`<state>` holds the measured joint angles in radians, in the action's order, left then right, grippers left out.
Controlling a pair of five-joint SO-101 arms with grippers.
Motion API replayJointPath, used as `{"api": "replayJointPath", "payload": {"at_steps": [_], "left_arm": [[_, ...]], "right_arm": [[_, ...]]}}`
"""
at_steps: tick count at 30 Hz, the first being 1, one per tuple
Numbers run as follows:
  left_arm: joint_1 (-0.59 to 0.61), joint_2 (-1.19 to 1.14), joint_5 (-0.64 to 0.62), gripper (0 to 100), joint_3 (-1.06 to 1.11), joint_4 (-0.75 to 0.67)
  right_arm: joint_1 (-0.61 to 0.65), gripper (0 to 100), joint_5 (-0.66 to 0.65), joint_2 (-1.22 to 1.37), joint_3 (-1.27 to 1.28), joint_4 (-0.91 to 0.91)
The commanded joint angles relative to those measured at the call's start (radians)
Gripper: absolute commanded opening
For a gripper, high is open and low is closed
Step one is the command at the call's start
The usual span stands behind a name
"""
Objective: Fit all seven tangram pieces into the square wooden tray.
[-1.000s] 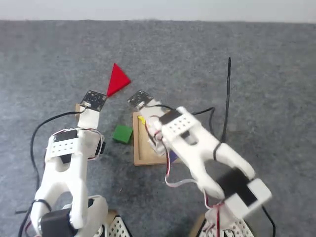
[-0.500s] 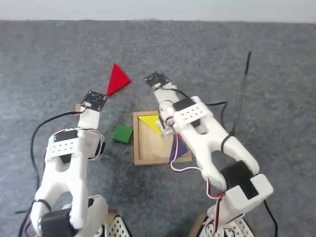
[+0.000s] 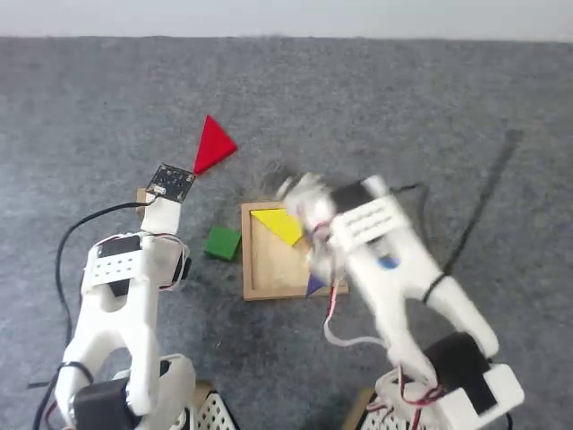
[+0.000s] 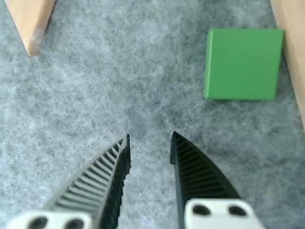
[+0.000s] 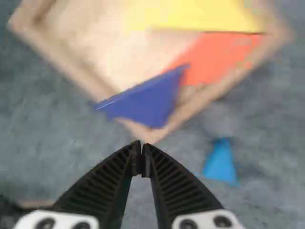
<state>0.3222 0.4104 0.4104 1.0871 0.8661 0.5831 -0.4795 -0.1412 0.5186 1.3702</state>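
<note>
1. Your right gripper (image 5: pixel 141 150) is hovering pinched together, holding nothing.
2. Just ahead of its tips, the dark blue triangle (image 5: pixel 147 98) is lying skewed across the rim of the tray (image 5: pixel 90 43), only partly inside.
3. Your left gripper (image 4: pixel 150 138) is hanging spread apart by the green square (image 4: pixel 243 64), so the right looks nearer for nudging the triangle in.
</note>
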Motion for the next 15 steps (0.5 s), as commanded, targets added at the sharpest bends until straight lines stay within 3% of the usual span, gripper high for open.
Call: {"api": "replayJointPath", "payload": {"at_steps": [1,7,15], "left_arm": [[0.009,0.009,0.008,14,-0.005,-0.008],[0.009,0.009,0.008,14,-0.005,-0.008],[0.009,0.009,0.008,14,-0.005,-0.008]], "right_arm": [[0.082,0.6,-0.008,-0.062,0.075,-0.047],[0.122,0.6,0.058,-0.062,0.118,-0.183],[0.094,0.6,0.272,0.019,0.152,-0.437]]}}
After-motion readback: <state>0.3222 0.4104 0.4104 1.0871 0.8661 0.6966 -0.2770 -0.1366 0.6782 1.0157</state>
